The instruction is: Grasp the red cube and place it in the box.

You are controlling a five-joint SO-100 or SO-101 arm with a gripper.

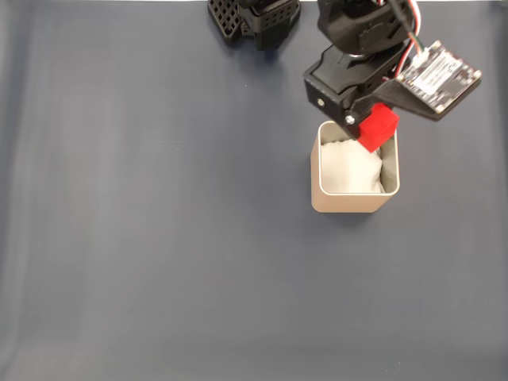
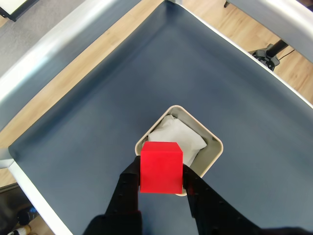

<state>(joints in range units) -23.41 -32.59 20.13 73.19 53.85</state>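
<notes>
Gripper [image 2: 161, 182]: clamping the cube [image 2: 161, 167] between both fingers, lower centre of the wrist view.
Box [image 1: 354, 202]: sitting upper right (white padding inside), cube hanging over its rim.

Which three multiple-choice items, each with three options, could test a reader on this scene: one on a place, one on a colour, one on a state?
1. Where is the red cube?
A. lying on the mat
B. held above the rim of the box
C. resting deep in the box

2. What colour is the padding in the box?
A. white
B. red
C. green

3. What state is the gripper in?
A. wide open with nothing in it
B. shut with nothing in it
C. shut on the cube

Key: 1 B, the cube sits between the fingers over the box edge. 2 A, both views show white lining. 3 C, the wrist view shows both fingers pressing the cube's sides.
</notes>
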